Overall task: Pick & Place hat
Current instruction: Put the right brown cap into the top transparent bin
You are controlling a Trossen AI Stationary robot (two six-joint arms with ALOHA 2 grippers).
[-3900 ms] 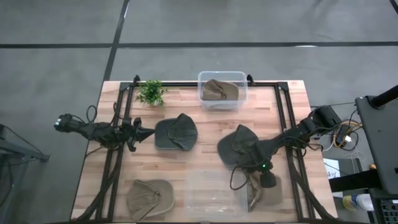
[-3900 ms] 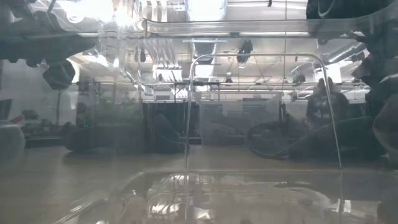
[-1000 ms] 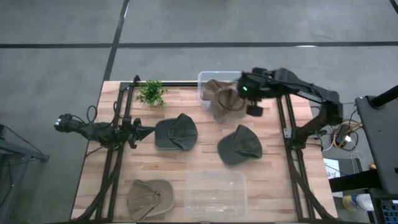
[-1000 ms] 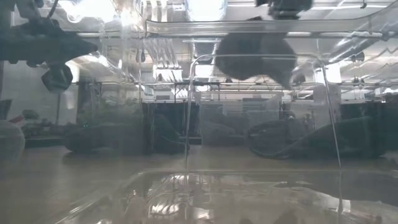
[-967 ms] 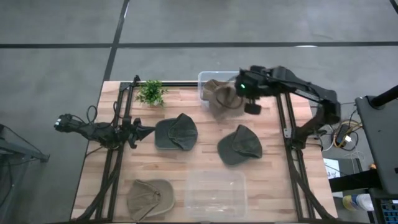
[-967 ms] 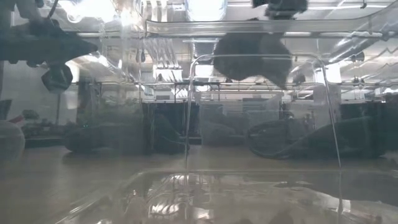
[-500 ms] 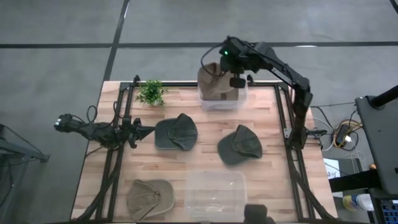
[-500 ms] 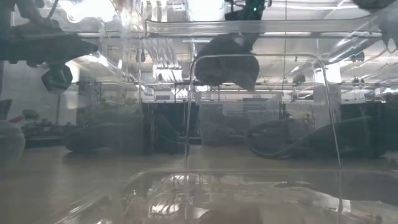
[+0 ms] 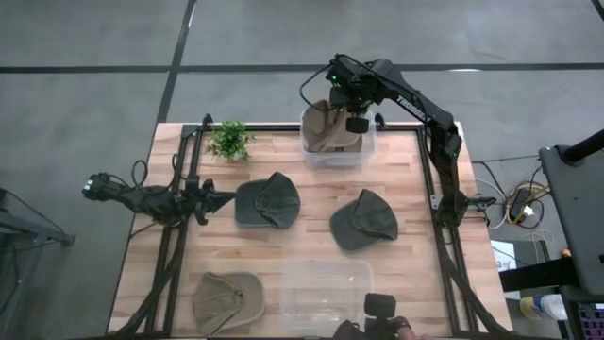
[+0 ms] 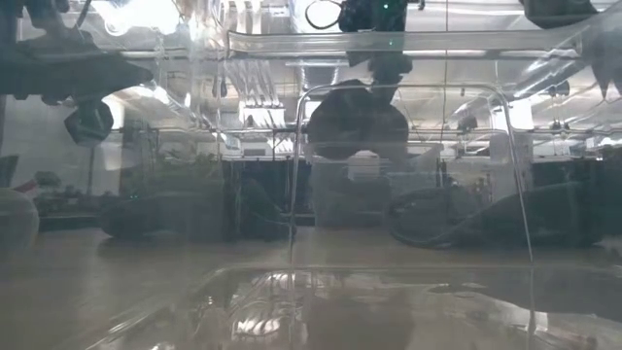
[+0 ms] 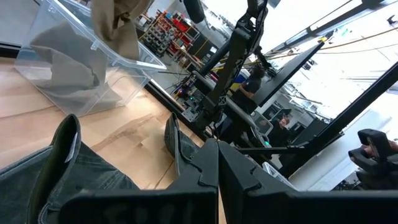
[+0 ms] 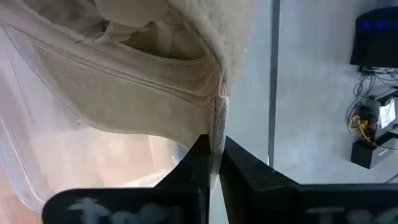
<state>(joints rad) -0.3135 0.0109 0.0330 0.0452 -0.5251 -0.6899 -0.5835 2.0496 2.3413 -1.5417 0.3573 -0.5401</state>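
My right gripper (image 9: pixel 351 111) is shut on a tan hat (image 9: pixel 324 123) above the far clear bin (image 9: pixel 366 151), which holds another tan hat (image 11: pixel 62 62). The held hat also shows in the low view (image 10: pixel 357 122) and in the left wrist view (image 11: pixel 118 25). My left gripper (image 9: pixel 219 200) is shut and empty at the table's left, just beside a dark green hat (image 9: pixel 268 200) that lies flat on the table. My right gripper pinches the tan hat's seamed edge (image 12: pixel 216 109) between its two fingers. The fingers come from above, pointing down. The hat hangs slack below the fingers (image 12: pixel 199 155), over the far bin, its lower end about level with the bin's rim (image 11: pixel 134 59).
A second dark green hat (image 9: pixel 363 220) lies right of the middle. A tan hat (image 9: pixel 226 300) lies at the near left. An empty clear bin (image 9: pixel 326 293) stands at the near edge, a small plant (image 9: pixel 228 140) at the far left. A dark object (image 9: pixel 379 310) shows at the near edge.
My right gripper has carried the tan hat toward the table's far edge and to the left, from beside the near bin's right side to above the far bin. The hat now hangs from the shut fingers, higher than before.
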